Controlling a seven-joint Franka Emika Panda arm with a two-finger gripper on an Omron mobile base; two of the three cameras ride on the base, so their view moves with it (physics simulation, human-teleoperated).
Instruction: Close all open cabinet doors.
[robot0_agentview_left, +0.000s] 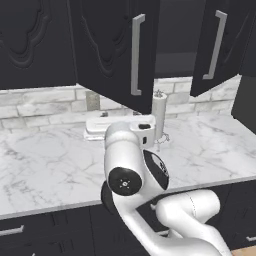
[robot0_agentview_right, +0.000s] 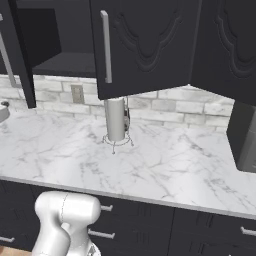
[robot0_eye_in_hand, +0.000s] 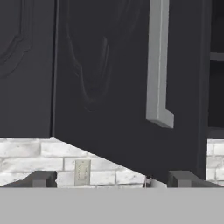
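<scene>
Two cabinet doors stand open above the marble counter. The left open door (robot0_agentview_left: 112, 50) carries a long silver handle (robot0_agentview_left: 136, 55) and swings out over the counter; in the right base view this door (robot0_agentview_right: 145, 45) shows edge-on at the left. The right open door (robot0_agentview_left: 220, 45) is at the centre of the right base view (robot0_agentview_right: 17, 55). Between them lies the dark cabinet inside (robot0_agentview_left: 175, 45). My gripper (robot0_eye_in_hand: 113, 179) is open and empty, low in front of the left open door (robot0_eye_in_hand: 109, 87), just below its handle (robot0_eye_in_hand: 157, 65).
A closed door (robot0_agentview_left: 30, 40) sits left of the open ones, and more closed doors (robot0_agentview_right: 232, 45) to the right. A paper towel holder (robot0_agentview_left: 159, 115) stands on the counter (robot0_agentview_left: 50, 160) under the open door. An outlet (robot0_eye_in_hand: 82, 171) is set in the brick backsplash. A black appliance (robot0_agentview_right: 245, 140) is at the far right.
</scene>
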